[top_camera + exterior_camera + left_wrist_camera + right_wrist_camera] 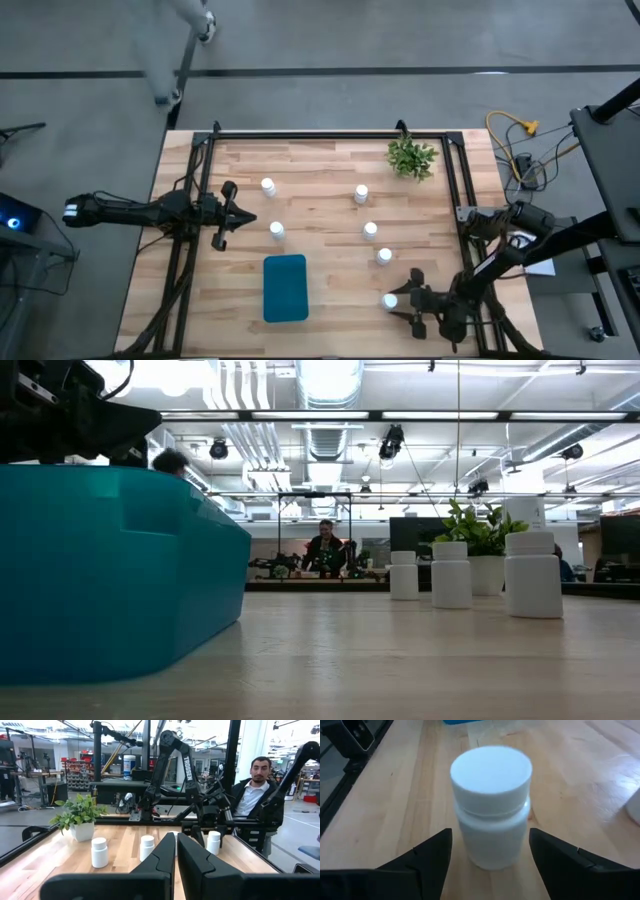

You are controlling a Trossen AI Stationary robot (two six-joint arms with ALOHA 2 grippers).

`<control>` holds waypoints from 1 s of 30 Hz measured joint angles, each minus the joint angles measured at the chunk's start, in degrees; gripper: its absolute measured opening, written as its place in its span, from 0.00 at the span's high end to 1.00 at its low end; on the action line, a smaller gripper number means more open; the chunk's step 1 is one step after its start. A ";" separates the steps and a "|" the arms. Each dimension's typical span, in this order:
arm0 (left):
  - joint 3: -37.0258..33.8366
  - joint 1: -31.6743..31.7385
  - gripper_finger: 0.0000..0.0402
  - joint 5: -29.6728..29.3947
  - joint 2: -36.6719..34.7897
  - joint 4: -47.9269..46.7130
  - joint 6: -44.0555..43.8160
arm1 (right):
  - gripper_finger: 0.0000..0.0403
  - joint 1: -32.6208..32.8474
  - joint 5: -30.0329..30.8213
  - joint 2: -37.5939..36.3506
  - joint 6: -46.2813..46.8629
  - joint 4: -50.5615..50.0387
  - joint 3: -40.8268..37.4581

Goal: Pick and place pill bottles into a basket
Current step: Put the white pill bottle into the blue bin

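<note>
Six white pill bottles stand upright on the wooden table: two at the left, three toward the right, and one near the front right. The teal basket rests on the table at the front middle, with nothing showing inside it. My right gripper is open at table height. Its fingers stand on either side of the front-right bottle without touching it. My left gripper is shut and empty, held level beside the left bottles.
A small green potted plant stands at the far right corner. A black frame runs along the table's edges. A person sits beyond the table's right side. Bare wood lies between the basket and the right-hand bottles.
</note>
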 joint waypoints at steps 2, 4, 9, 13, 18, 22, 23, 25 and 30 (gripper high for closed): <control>0.00 -0.01 1.00 0.00 0.00 -0.01 -0.02 | 0.36 -0.86 -1.22 1.55 -1.33 2.26 -0.02; -0.02 -0.01 1.00 -0.02 0.07 0.01 -0.02 | 0.36 -1.80 -3.31 1.27 -2.69 3.39 -0.05; 0.00 0.00 1.00 -0.02 0.04 0.01 -0.04 | 0.38 -2.52 -3.39 0.96 -4.81 3.94 -0.02; 0.00 -0.01 1.00 -0.02 0.07 0.01 -0.03 | 0.40 -2.48 -3.33 0.96 -4.79 3.91 -0.04; -0.01 -0.01 1.00 -0.02 0.02 0.03 -0.02 | 0.49 -2.54 -3.07 0.96 -4.42 3.74 -0.04; 0.00 0.01 1.00 -0.02 0.07 0.03 -0.03 | 0.60 -2.98 -2.80 0.91 -3.65 3.20 -0.04; 0.00 -0.01 1.00 -0.02 0.09 0.03 -0.02 | 0.63 -3.12 -2.62 0.89 -3.26 2.97 -0.04; 0.00 0.01 1.00 -0.02 0.04 0.03 -0.04 | 0.64 -3.43 -2.65 0.88 -3.13 2.89 -0.10; 0.00 -0.01 1.00 -0.02 0.04 0.03 -0.15 | 0.64 -4.84 -3.20 0.68 -4.81 2.87 -0.15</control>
